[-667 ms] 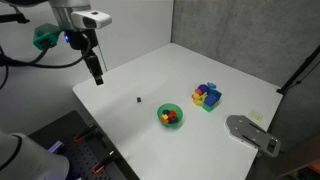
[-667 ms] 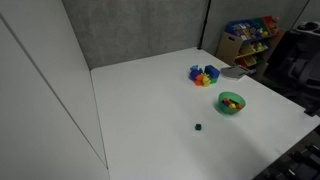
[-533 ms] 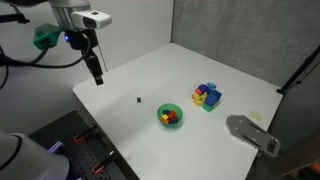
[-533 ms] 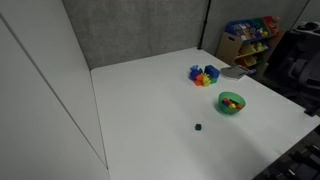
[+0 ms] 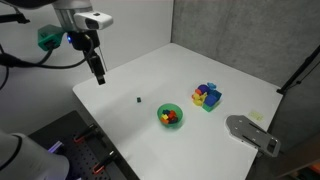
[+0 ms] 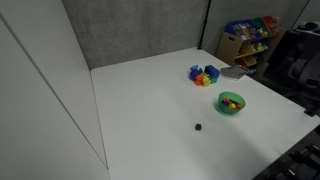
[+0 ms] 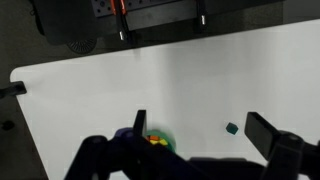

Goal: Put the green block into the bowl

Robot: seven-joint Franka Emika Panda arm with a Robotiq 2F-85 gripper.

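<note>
The green block (image 5: 137,99) is a tiny dark cube lying on the white table, apart from the bowl; it also shows in an exterior view (image 6: 198,127) and in the wrist view (image 7: 232,128). The bowl (image 5: 170,115) is small, round and bright green, with red and yellow blocks inside; it also shows in an exterior view (image 6: 231,102). In the wrist view the bowl (image 7: 158,140) is partly hidden by my gripper's body. My gripper (image 5: 99,78) hangs above the table's edge, well away from the block. In the wrist view the gripper (image 7: 200,130) is open and empty.
A cluster of colourful blocks stands beyond the bowl, also seen in an exterior view (image 6: 204,75). A grey flat object (image 5: 250,133) lies at the table's right edge. The white table (image 5: 150,70) ends close under the gripper.
The arm has shifted very slightly; the block, the bowl and the cluster have not moved.
</note>
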